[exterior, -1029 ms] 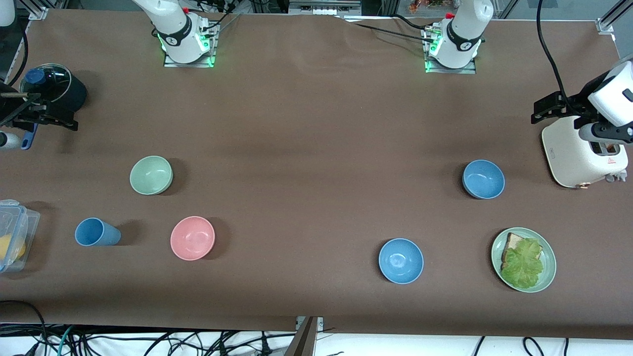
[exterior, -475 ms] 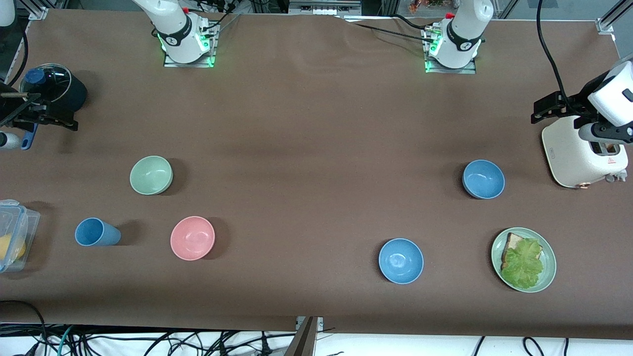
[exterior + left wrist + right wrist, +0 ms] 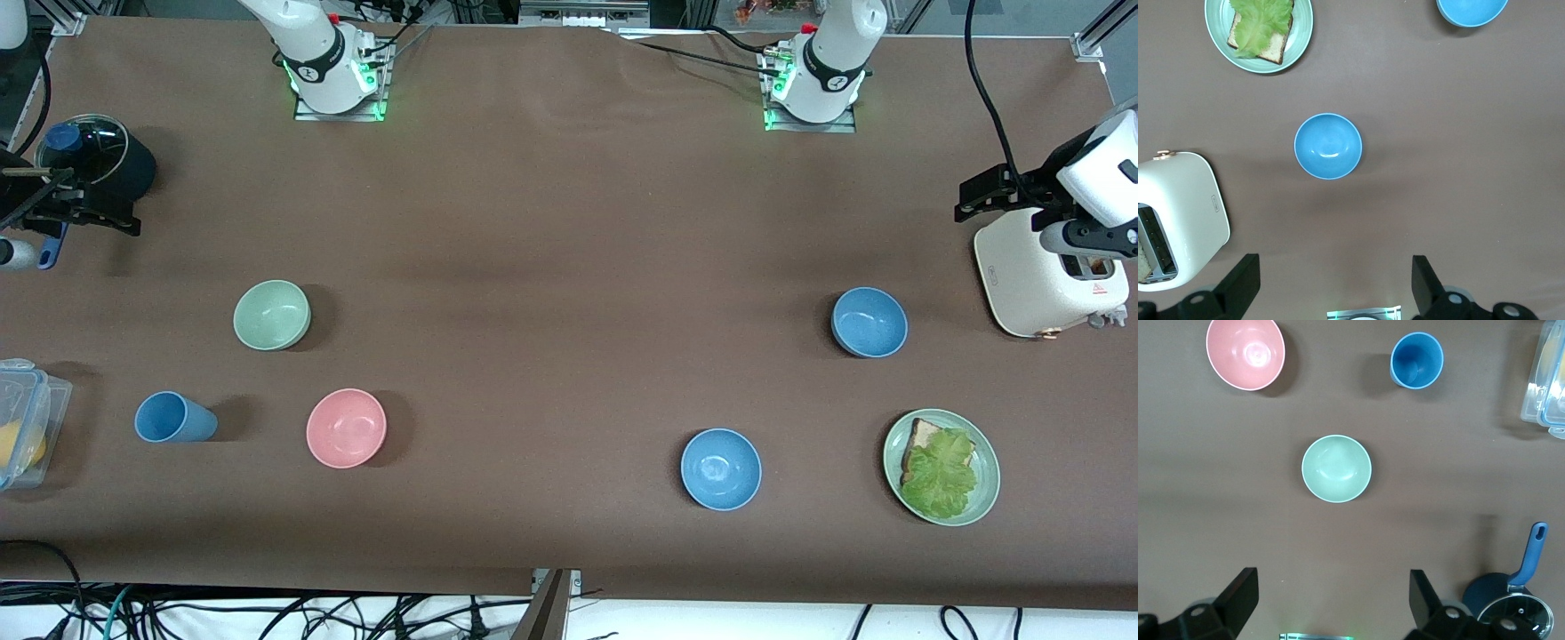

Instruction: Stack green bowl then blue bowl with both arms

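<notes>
The green bowl (image 3: 272, 315), a small round pale mint-green matte bowl, sits upright and empty on the brown table (image 3: 551, 249), toward the right arm's end. Taking the green bowl as landmark: the pink round bowl (image 3: 346, 428) and the blue cup (image 3: 174, 418) both lie nearer the front camera than it; the clear plastic food box (image 3: 22, 427) lies at the table edge past the cup.

The blue bowl (image 3: 869, 321), a small round muted greyish-blue bowl, stands well apart from the green bowl toward the left arm's end, empty and untouched. A brighter sky-blue bowl (image 3: 721, 468) and a flat green plate (image 3: 985, 498) with toast and lettuce lie nearer the camera than it; a white toaster (image 3: 1040, 276) stands beside it.

The right gripper (image 3: 1331, 600) hovers high over the table by the green bowl, fingers spread wide, holding nothing. The left gripper (image 3: 1335, 283) hovers likewise by the blue bowl, fingers wide apart and empty.

Judged step: pre-approach; nothing is grasped or stacked. The next move probably calls for the right gripper to descend and pinch the green bowl's rim.
</notes>
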